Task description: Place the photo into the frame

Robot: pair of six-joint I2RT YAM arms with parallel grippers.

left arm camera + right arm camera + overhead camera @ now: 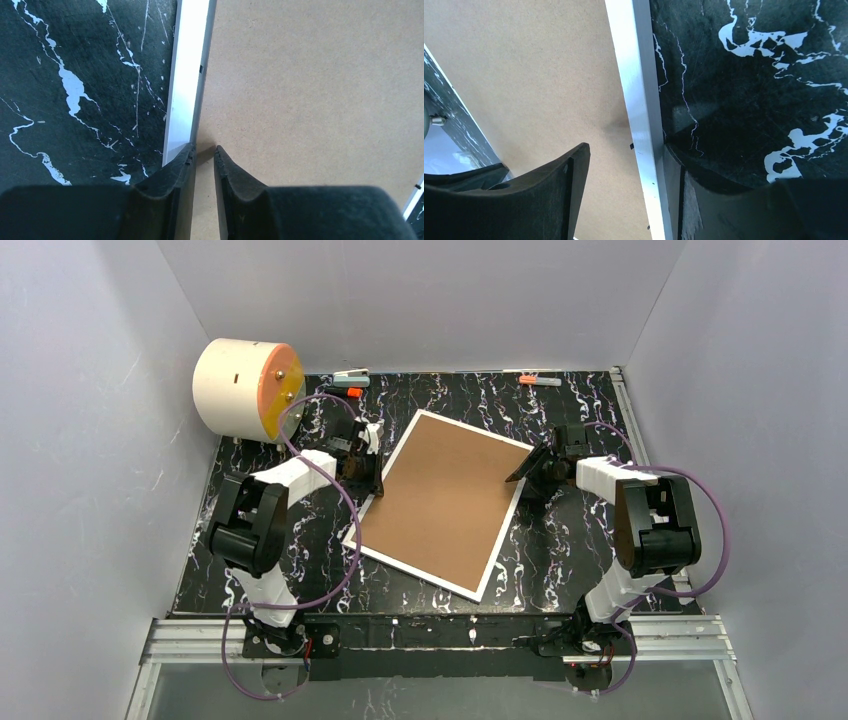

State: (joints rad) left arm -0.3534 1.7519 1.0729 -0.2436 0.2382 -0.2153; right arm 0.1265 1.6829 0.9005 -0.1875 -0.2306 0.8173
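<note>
The frame (445, 500) lies face down in the middle of the black marble table, brown board back up, thin white rim all round. My left gripper (362, 465) is at its left edge. In the left wrist view its fingers stand a narrow slit apart (204, 150) over the brown back, the left finger against the white rim (187, 75), with nothing between them. My right gripper (535, 468) is at the frame's right edge. Its jaws are open wide (626, 150) and straddle the rim (639, 100), one finger over the board, the other on the table side. The photo is out of view.
A white drum with an orange face (245, 388) lies at the back left corner. Small clips or pens (350, 378) (538, 380) lie along the back edge. Grey walls close in the table on three sides.
</note>
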